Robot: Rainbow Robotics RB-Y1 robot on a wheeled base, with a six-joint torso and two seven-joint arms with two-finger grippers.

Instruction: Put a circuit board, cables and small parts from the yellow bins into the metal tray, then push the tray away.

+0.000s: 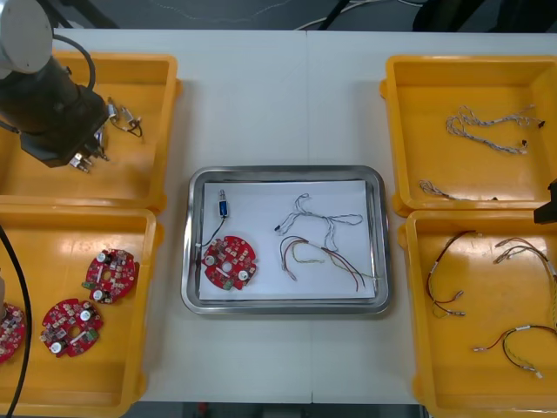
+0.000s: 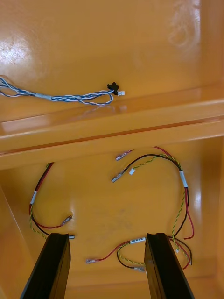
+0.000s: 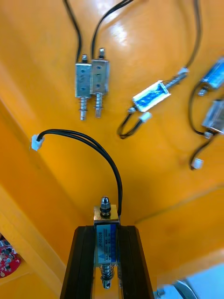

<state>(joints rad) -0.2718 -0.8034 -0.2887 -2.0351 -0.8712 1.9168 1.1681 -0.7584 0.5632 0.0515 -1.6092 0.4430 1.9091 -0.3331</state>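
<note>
left claw (image 3: 106,236) pinching small metal part (image 3: 106,218), over far-left yellow bin (image 1: 150,167) | right claw (image 2: 107,243) spread, above red and yellow cables (image 2: 185,188), near-right yellow bin (image 1: 474,376)

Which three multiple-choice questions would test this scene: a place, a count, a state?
1. The left gripper hangs over: A the metal tray; B the far left yellow bin; C a right bin.
2. Circuit boards in the metal tray: A one; B two; C three.
3. The right gripper is: A open; B shut on a cable; C shut on a board.
Answers: 1 B, it stands above that bin's small metal parts; 2 A, one red board lies there; 3 A, its fingers stand apart.
</note>
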